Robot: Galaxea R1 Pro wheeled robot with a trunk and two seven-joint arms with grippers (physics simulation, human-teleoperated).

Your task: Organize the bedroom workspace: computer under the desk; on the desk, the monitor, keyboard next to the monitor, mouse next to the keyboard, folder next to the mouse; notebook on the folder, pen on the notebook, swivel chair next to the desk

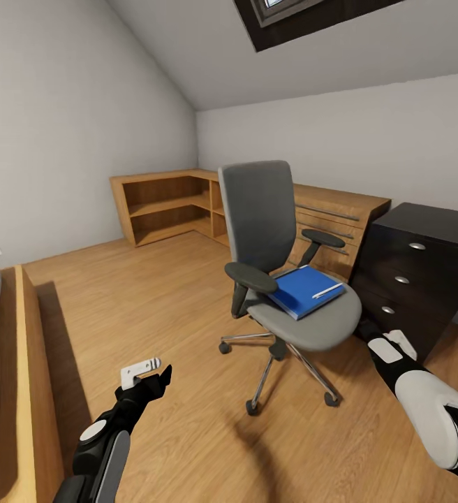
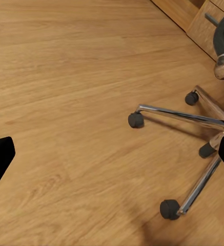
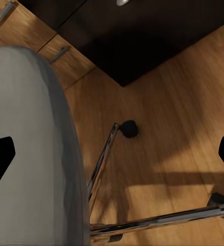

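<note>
Found in the middle of the wood floor (image 1: 152, 300): the swivel chair (image 1: 271, 230), near the black drawers at the end of the desk (image 1: 424, 272) but not yet pushed up to it. Lying flat on the grey seat: the folder (image 1: 300, 290), bright blue. Resting on top of it, near the folder edge that faces the drawers: the pen (image 1: 328, 290). No telling from here where the notebook is.

Hanging low over the bare floor, well apart from the chair's shiny legs: the left tool (image 1: 151, 374), fingers spread wide with nothing between them. Down low, just beside the edge of the seat: the right tool (image 3: 112, 151), fingers wide apart too, holding nothing.

Probably light, thin and stiff, this folder, so hard to pinch from straight above. Best to take hold at the corner nearest the front edge of the seat, one finger over and one under. Looks smooth, maybe slippery, so keep it level. Easy to lose the pen: thin, round and likely to roll off if tipped. Better to lift the pen away first. Go gently on the chair too, since it rolls and turns with any push.
</note>
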